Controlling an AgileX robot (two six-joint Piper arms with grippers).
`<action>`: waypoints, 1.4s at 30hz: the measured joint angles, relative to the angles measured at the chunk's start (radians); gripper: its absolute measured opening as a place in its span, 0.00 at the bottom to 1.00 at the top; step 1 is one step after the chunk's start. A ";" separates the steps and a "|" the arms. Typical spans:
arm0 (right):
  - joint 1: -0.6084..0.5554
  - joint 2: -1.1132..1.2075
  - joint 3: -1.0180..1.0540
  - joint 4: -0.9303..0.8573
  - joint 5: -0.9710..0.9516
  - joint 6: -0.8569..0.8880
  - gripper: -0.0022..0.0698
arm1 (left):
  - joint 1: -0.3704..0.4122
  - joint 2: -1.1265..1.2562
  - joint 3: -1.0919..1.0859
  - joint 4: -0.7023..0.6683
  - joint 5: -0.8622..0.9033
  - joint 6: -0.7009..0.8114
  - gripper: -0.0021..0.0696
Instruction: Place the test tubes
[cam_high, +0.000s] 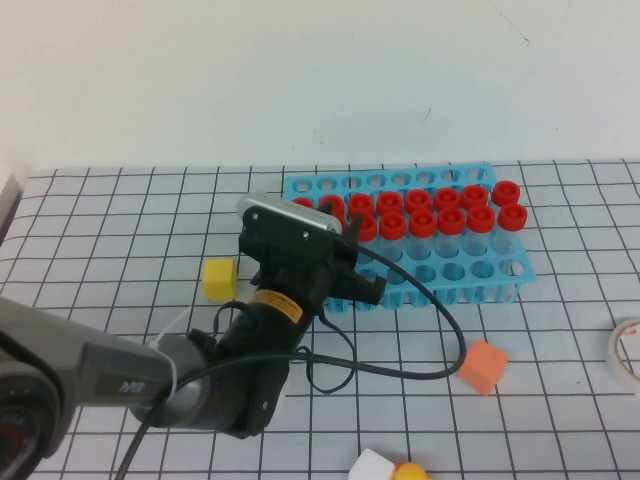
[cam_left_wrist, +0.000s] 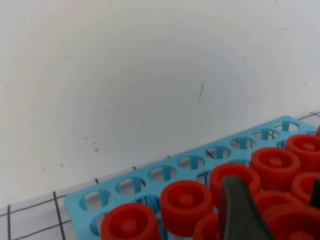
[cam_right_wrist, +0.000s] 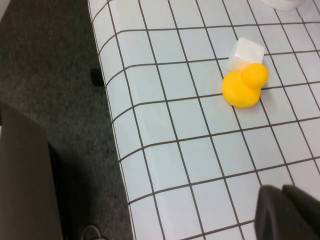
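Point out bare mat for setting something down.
Bare: mat left of the yellow cube, and between orange cube and tape roll. Crowded: the rack, with the left gripper over its left end. Right gripper, shut, near the duck.

Your left arm (cam_high: 200, 385) comes in from the near left corner and reaches forward and to the right. That puts the left tool (cam_high: 357, 262) low over the middle of the bench (cam_high: 120, 250). Your right tool (cam_right_wrist: 283, 202) hangs well above the bench's near edge, jaws pressed together.

Red-capped tubes (cam_high: 435, 222) upright in blue rack (cam_high: 400, 181)
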 joint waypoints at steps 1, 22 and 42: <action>0.000 0.000 0.000 0.000 0.000 0.000 0.03 | 0.000 0.011 0.000 0.000 0.000 0.000 0.38; 0.000 0.000 0.000 0.000 0.000 0.000 0.03 | 0.000 -0.055 0.000 -0.005 0.010 0.070 0.70; 0.000 0.000 0.000 0.000 0.000 0.000 0.03 | 0.000 -0.891 0.000 -0.385 0.801 0.913 0.03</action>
